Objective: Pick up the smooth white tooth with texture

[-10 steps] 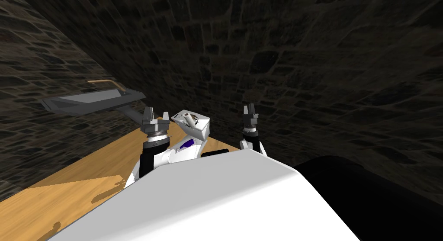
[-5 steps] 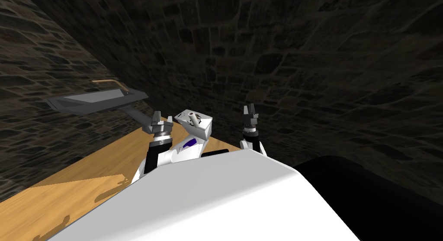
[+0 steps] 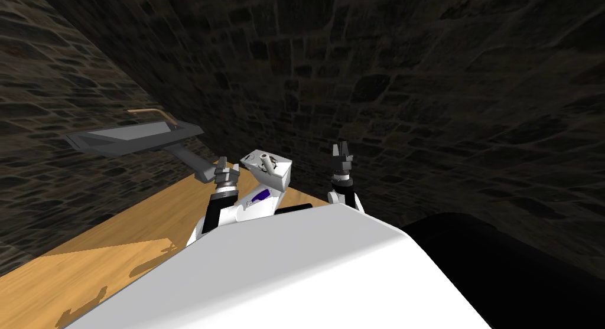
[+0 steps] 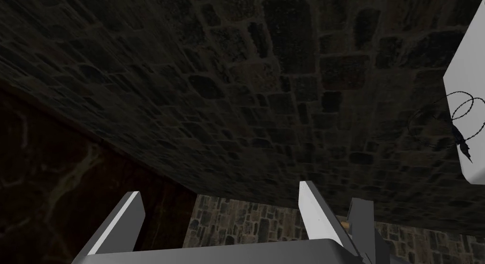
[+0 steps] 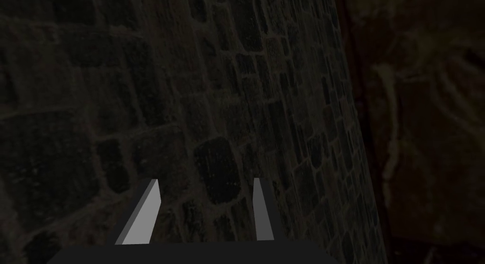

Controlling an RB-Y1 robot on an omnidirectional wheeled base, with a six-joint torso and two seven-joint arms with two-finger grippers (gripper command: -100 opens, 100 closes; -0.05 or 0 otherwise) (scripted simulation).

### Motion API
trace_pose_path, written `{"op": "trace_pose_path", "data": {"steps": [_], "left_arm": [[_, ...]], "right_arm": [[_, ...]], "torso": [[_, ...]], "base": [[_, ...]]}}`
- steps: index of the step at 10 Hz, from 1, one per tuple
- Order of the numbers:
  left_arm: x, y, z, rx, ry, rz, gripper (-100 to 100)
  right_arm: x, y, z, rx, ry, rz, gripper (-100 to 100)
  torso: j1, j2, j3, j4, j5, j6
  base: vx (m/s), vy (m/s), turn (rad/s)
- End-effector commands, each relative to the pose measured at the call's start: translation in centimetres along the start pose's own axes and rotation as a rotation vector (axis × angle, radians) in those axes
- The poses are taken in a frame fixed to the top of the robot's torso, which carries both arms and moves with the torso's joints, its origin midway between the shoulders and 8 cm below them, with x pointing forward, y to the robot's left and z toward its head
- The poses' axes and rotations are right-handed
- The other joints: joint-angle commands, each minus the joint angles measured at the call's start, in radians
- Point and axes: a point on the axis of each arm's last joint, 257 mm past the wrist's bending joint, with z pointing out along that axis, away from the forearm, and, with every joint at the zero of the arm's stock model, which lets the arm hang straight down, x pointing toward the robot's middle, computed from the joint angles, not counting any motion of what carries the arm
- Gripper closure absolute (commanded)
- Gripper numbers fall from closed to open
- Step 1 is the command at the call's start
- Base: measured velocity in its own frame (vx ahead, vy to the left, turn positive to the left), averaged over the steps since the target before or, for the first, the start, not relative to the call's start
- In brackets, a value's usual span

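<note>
Wall (image 3: 384, 59) was dim grey-brown with a cobblestone pattern. Worktop (image 3: 118, 237) showed orange-tan wood grain. Slab (image 3: 130, 136) read mid grey, the bar (image 3: 148, 111) by it tan. Box (image 3: 277, 175) was white with an off-white stub (image 3: 267, 163). I saw a black looped scribble (image 4: 454, 119) on one face. Left gripper (image 4: 220, 189) and right gripper (image 5: 205, 180) fingers (image 4: 130, 218) were light grey. Forearm patch (image 3: 260, 196) was purple.

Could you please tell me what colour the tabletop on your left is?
Light orange-brown, with a wood grain; the tabletop shows best in the head view.
</note>
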Motion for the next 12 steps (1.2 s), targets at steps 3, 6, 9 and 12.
{"op": "trace_pose_path", "data": {"steps": [3, 6, 9, 12], "left_arm": [[-0.1, 4.8, -0.7, -0.131, 0.005, 0.033, -100], [-0.2, 8.1, -1.7, -0.224, 0.023, 0.077, -100], [-0.6, 11.5, -3.0, -0.325, 0.049, 0.138, -100], [-1.2, 14.9, -4.6, -0.427, 0.079, 0.207, -100]], "right_arm": [[0.0, 0.0, 0.0, 0.000, 0.000, 0.000, 0], [0.0, 0.0, 0.0, 0.000, 0.000, 0.000, 0], [0.0, 0.0, 0.0, 0.000, 0.000, 0.000, 0], [0.0, 0.0, 0.0, 0.000, 0.000, 0.000, 0]], "torso": [[-0.001, -0.001, -0.001, 0.000, 0.000, 0.000], [-0.003, -0.001, -0.001, 0.000, -0.001, 0.000], [-0.004, -0.001, -0.001, 0.000, -0.001, 0.000], [-0.005, -0.002, -0.001, 0.000, -0.001, 0.000]], "base": [[0.039, 0.012, -0.009], [0.040, -0.015, -0.022], [0.043, -0.040, -0.038], [0.051, -0.053, -0.056]]}}
